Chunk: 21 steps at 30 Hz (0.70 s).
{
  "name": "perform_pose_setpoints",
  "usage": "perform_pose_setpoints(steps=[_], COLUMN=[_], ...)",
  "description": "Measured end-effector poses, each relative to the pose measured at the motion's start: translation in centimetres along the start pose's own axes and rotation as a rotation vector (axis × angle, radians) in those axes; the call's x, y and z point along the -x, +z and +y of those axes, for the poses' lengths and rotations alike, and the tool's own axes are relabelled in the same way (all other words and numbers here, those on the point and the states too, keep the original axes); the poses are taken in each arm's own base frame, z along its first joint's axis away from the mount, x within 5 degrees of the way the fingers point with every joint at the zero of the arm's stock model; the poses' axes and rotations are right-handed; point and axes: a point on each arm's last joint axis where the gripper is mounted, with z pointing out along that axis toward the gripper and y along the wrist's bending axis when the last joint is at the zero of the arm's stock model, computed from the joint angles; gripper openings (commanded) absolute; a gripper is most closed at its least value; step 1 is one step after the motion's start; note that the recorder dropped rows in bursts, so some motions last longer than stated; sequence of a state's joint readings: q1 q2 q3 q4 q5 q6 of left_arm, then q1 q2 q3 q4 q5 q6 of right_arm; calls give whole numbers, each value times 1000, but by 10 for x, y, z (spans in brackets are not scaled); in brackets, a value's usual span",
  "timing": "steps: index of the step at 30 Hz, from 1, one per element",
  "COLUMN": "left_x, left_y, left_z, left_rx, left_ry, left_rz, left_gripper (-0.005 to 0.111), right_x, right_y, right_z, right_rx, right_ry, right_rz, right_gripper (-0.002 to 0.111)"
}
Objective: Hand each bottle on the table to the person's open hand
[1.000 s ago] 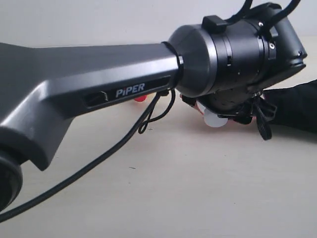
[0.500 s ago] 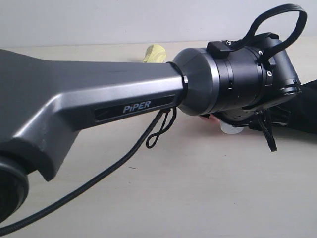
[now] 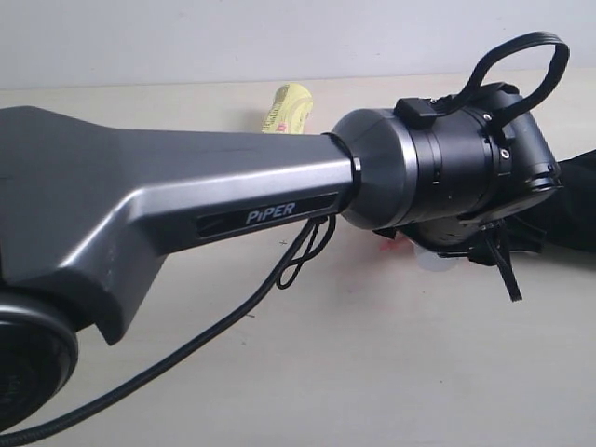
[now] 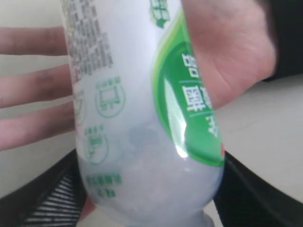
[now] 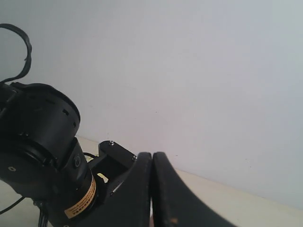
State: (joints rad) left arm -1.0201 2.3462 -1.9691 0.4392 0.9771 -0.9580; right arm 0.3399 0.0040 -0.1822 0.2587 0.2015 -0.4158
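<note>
Two bottles seen: one green-labelled clear bottle (image 4: 142,118) clamped in the left pincer (image 4: 151,198), jaws set wide, against one open hand (image 4: 227,56); one yellow bottle (image 3: 289,107) lying near the surface's (image 3: 372,372) far edge; right pincer (image 5: 152,163) closed, empty.

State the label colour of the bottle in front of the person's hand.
The label on the bottle is green with white characters; left wrist view shows it best.

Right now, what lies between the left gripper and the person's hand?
The green-label bottle, held across the open hand; the left wrist view shows it.
</note>
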Motion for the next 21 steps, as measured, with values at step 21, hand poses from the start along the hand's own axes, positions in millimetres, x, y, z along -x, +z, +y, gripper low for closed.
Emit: perform_pose_setpoints(steps=[21], left_x=[-2], left_y=[0], left_z=[-1], left_rx=[-17], left_ry=[19], left_rz=[19], left_gripper=[77], right_x=[0], right_y=[0], right_z=[0], right_rx=[0], right_ry=[0], right_rz=[0], right_gripper=[0])
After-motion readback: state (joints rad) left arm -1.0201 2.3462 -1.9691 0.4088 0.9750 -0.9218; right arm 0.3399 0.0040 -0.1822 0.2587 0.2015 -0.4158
